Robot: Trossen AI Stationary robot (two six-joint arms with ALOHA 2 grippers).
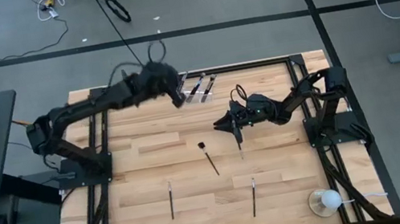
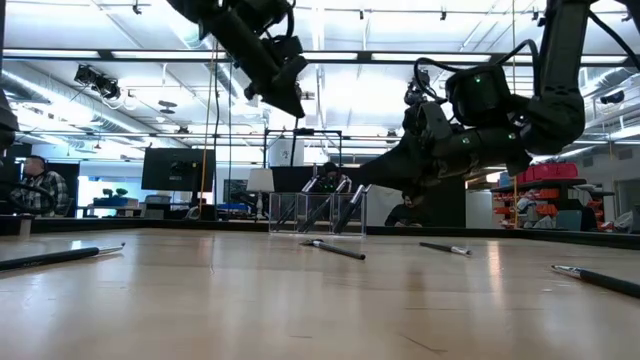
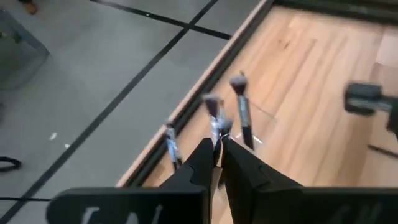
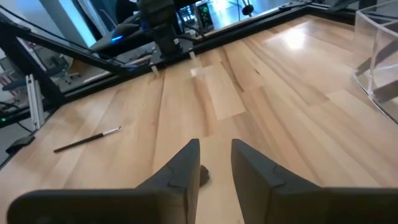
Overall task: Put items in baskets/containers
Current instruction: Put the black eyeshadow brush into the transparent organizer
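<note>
The clear holder (image 1: pixel 201 87) stands at the table's far edge with brushes (image 3: pixel 242 112) leaning in it, heads up. My left gripper (image 1: pixel 181 99) hovers high beside it, on its left, nearly shut and empty. My right gripper (image 1: pixel 217 124) is low over the table's middle, open, with nothing between its fingers (image 4: pixel 216 149). Loose brushes lie flat on the wood: one (image 1: pixel 209 157) just ahead of the right gripper, one (image 1: pixel 238 142) under that arm, and two (image 1: pixel 171 200) (image 1: pixel 253 197) nearer the front. My left gripper has no brush between its two fingers. The bristle heads past them are those of brushes in the holder. The gripper is lifted clear of the table. Its fingers slant downward to the right and a little toward the near edge.
A white ball on a clear base (image 1: pixel 327 201) sits at the near right corner. Dark frame rails (image 1: pixel 294 88) border the table. The wood between the loose brushes is bare. Beyond the far edge is grey floor with cables.
</note>
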